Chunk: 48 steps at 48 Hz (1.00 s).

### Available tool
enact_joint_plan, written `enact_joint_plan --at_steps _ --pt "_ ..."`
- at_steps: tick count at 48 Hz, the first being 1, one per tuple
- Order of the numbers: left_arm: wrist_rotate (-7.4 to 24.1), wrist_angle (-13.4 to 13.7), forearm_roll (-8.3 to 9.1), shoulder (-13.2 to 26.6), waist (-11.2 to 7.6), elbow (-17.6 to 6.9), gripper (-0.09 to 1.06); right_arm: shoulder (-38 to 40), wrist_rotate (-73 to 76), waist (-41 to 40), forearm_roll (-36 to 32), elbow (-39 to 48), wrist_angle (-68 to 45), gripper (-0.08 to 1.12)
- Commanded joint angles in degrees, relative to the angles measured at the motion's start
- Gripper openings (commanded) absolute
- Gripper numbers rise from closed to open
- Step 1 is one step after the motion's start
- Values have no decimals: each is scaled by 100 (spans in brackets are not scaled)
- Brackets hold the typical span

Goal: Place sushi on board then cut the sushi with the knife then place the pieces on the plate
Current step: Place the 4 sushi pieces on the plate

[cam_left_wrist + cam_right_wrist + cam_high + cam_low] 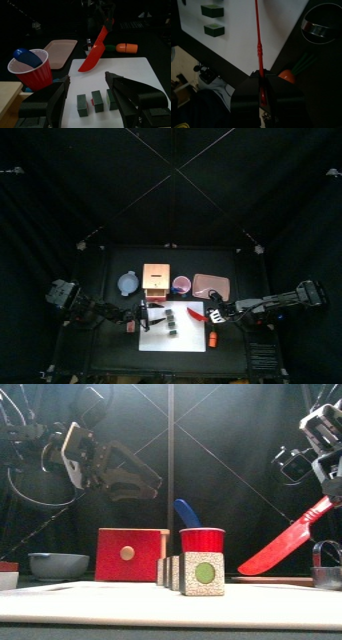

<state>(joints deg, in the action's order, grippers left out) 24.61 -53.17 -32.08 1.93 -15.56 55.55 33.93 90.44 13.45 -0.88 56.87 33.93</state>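
White board [174,341]: sushi pieces [94,102] under spread left hand [87,78]; right hand [261,76] pinches red knife [286,545].

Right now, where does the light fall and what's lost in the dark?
Top view: the white board is the one bright patch, the curtain black. Front view: red knife and red cup lit against that curtain. Right wrist view: the right gripper is a dark mass.

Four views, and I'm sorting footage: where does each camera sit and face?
Top: overhead, looking down on white cutting board; both arms show.
Front: table edge, level at sushi pieces; both arms above.
Left wrist: above sushi pieces; left gripper open.
Right wrist: along red knife; right gripper clamps it.
Shared: both wrist views show that knife.
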Motion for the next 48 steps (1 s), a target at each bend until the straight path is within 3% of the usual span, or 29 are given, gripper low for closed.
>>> enact_joint_plan --at_steps 1,7,15,20,38,44,48 --pt "9 -62 105 -105 35 -35 92 -70 870 316 -413 -105 -26 40" --pt "0 -62 246 -105 105 -9 92 -308 1380 545 -598 -123 -176 49" --pt "0 -53 325 -105 141 26 92 -879 1529 668 -510 -211 -694 77" --pt "9 -53 325 -123 141 53 92 -1345 1529 686 -387 -325 -1028 86" --pt "0 -62 642 -149 176 141 92 -2487 1406 756 -448 -1011 -1143 87" --pt "0 -62 642 -149 167 123 92 -2575 1301 721 -765 -1187 -624 87" --pt "9 -62 642 -149 193 123 92 -2496 1046 650 -1362 -1292 -501 87"
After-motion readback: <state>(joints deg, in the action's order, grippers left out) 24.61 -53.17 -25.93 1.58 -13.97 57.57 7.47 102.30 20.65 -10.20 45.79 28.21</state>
